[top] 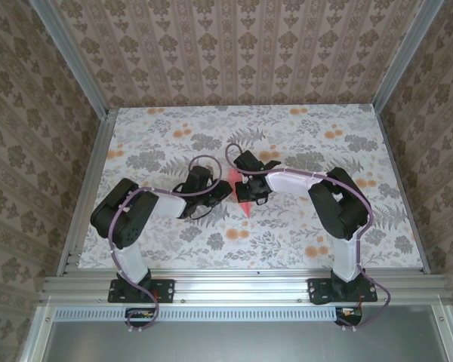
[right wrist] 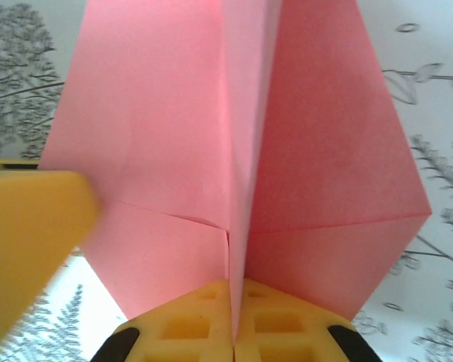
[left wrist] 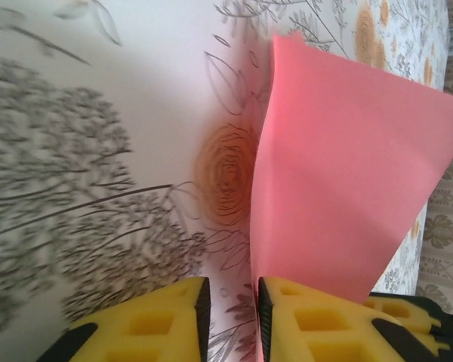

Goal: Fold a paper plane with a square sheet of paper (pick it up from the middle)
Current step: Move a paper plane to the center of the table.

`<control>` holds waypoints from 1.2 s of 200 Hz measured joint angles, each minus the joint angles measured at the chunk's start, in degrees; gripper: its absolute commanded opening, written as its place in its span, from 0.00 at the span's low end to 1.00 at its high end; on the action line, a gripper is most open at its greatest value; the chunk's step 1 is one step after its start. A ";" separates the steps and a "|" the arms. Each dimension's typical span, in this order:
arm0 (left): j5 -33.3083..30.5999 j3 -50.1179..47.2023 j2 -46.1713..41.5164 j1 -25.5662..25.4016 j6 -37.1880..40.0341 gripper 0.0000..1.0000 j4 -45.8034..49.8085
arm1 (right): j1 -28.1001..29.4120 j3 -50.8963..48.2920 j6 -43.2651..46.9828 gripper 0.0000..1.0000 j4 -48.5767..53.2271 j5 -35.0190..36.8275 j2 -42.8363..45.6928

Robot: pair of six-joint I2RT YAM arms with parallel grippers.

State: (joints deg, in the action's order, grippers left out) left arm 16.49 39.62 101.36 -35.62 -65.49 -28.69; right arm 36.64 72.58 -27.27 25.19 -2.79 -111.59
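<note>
Both arms reach in from their bases at the near edge of the table (top: 302, 136), elbows bent outward and forearms angled toward each other, so that the grippers meet over the middle of the table.

The right gripper (top: 246, 194) is closed, its yellow fingers (right wrist: 283, 324) pressed together on the raised centre fold of the paper plane (right wrist: 166, 128), whose two pink flaps spread out to either side. The left gripper (left wrist: 230, 290) stands slightly apart, with patterned table visible between its fingers (left wrist: 166, 324). The plane's edge runs down just beside one of them.

From above, the grippers cover most of the plane; only a pink part toward the far side, a strip between the grippers and a tip pointing at the near edge show. In the right wrist view a blurred yellow block (right wrist: 30, 256) is cut off at the left.
</note>
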 measured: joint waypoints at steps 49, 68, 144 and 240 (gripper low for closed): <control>-4.00 -0.55 -11.61 4.52 5.46 0.60 13.88 | -0.50 0.92 2.05 0.07 6.27 6.45 0.96; -6.21 -0.50 -14.62 6.12 7.52 0.63 19.39 | -0.76 2.14 2.78 0.08 8.07 7.93 0.94; -11.26 -0.55 -18.86 7.98 11.26 0.66 30.45 | -0.76 7.76 3.67 0.16 10.64 10.10 -4.68; -13.33 -0.76 -19.85 8.04 11.80 0.68 33.51 | -0.37 10.32 4.87 0.05 12.35 12.15 -6.05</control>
State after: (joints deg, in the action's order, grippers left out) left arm 3.16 38.85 81.52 -27.57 -53.69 4.82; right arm 36.27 82.89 -22.39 37.54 9.37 -117.64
